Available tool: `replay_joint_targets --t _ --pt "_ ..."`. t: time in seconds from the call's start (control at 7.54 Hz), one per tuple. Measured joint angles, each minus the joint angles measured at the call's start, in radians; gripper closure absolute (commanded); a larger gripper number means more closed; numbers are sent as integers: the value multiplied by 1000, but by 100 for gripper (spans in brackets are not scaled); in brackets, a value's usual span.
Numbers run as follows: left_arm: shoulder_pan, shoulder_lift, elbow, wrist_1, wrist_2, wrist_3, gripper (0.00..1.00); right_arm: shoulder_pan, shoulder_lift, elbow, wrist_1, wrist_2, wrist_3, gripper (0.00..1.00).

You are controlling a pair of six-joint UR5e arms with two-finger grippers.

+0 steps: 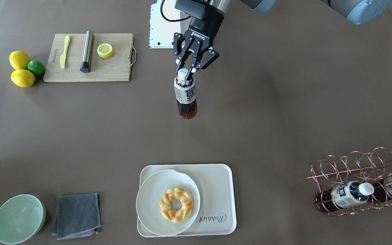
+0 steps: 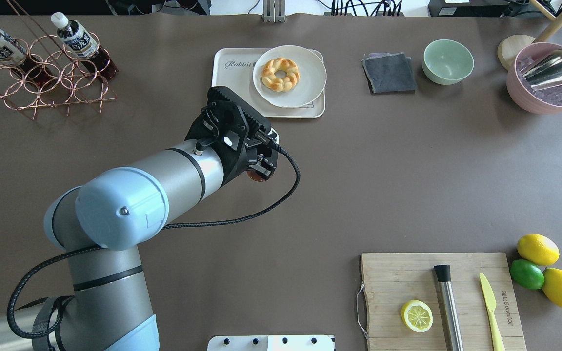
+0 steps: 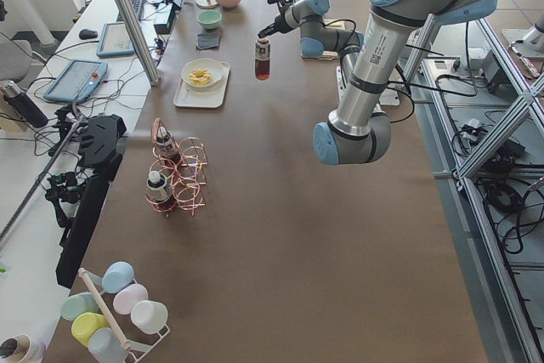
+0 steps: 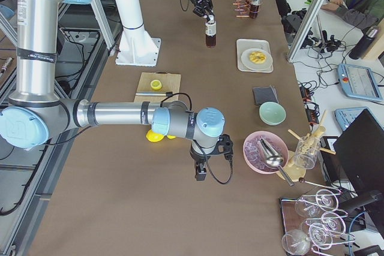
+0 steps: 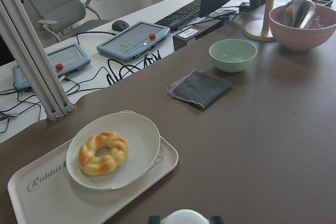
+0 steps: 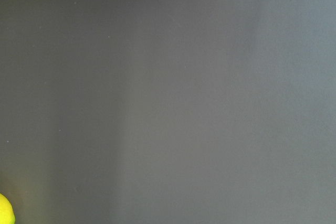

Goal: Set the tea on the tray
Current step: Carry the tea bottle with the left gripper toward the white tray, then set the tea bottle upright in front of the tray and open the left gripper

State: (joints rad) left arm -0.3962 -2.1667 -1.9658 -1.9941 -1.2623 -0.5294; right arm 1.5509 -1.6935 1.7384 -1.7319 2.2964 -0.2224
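Dark tea (image 1: 185, 97) hangs, seemingly by its cap, in my clamped left gripper (image 1: 185, 72) above the table (image 1: 284, 119), well short of the tray (image 1: 216, 190). Held so high it may swing and, the plate (image 1: 148, 207) crowding the tray, clip a rim and topple.

A robotics lab: teach pendants (image 5: 134, 38), aluminium framing (image 5: 31, 56) and cables (image 5: 121, 69) beside the table (image 5: 262, 145).

Going by the overhead: tray (image 2: 230, 78) sits at the far edge, plate (image 2: 310, 87) on its right half, donut (image 2: 280, 74) on that. Cloth (image 2: 388, 73) then bowl (image 2: 448, 61) to its right, bottle rack (image 2: 17, 90) far left, cutting board (image 2: 398, 273) near right. Tea (image 1: 185, 93) hangs mid-table in the left gripper (image 1: 186, 71), short of the tray.
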Motion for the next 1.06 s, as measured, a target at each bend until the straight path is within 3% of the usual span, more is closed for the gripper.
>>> replay_joint_targets --t 0.4,0.8,1.06 --pt "-71 -12 69 -19 -129 -15 100 0 -1 1 0 1 0 0" --pt "-74 -10 195 -217 -163 -63 100 0 0 1 0 3 0 0" --pt "-77 -9 209 -240 -180 -66 100 0 0 1 1 3 0 0"
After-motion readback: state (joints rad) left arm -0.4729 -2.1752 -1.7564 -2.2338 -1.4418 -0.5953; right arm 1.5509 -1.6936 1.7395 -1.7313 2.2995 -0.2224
